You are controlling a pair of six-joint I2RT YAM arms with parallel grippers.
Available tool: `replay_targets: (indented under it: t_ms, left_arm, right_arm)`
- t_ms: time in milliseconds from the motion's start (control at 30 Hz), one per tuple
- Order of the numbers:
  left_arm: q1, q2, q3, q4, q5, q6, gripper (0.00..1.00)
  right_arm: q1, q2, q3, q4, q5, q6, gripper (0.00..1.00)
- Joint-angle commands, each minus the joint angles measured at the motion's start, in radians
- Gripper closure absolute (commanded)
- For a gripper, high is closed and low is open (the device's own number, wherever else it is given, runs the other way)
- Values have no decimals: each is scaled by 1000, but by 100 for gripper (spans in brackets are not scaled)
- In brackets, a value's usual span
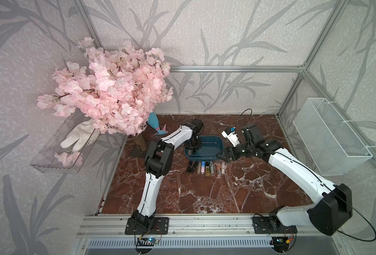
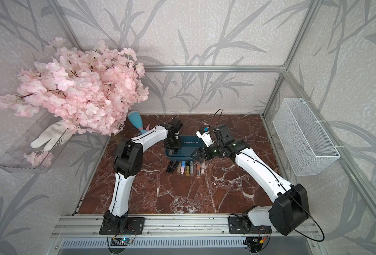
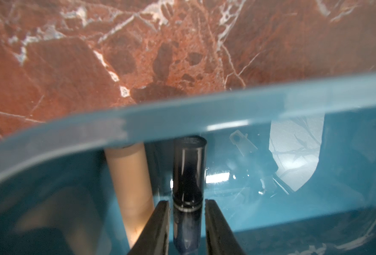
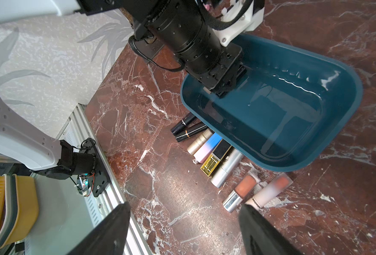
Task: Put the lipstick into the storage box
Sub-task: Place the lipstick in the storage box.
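The dark teal storage box (image 1: 213, 143) (image 2: 190, 143) sits mid-table. My left gripper (image 1: 193, 150) (image 2: 174, 151) (image 3: 187, 202) reaches down into its left end. Between its jaws lies a dark glossy lipstick (image 3: 188, 172) on the box floor, with a thin gap on each side, so the jaws are slightly open. A beige tube (image 3: 129, 176) lies beside it inside the box rim (image 3: 182, 117). A row of several lipsticks (image 1: 204, 167) (image 4: 215, 154) lies along the box's near side. My right gripper (image 1: 221, 155) (image 4: 183, 209) hovers open and empty above the row's right end.
A pink blossom tree (image 1: 112, 92) and a blue vase (image 1: 155, 123) stand at the back left. A white wire basket (image 1: 330, 136) hangs on the right wall, a clear tray (image 1: 56, 145) with a white glove on the left wall.
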Motion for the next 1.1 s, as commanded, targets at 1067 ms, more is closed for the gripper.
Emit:
replay_targets:
  t_ms: [1067]
  left_arm:
    - [2,-603,-328,146,56,-7,59]
  right_arm:
    - [2,-55,-46,174,-26,197,18]
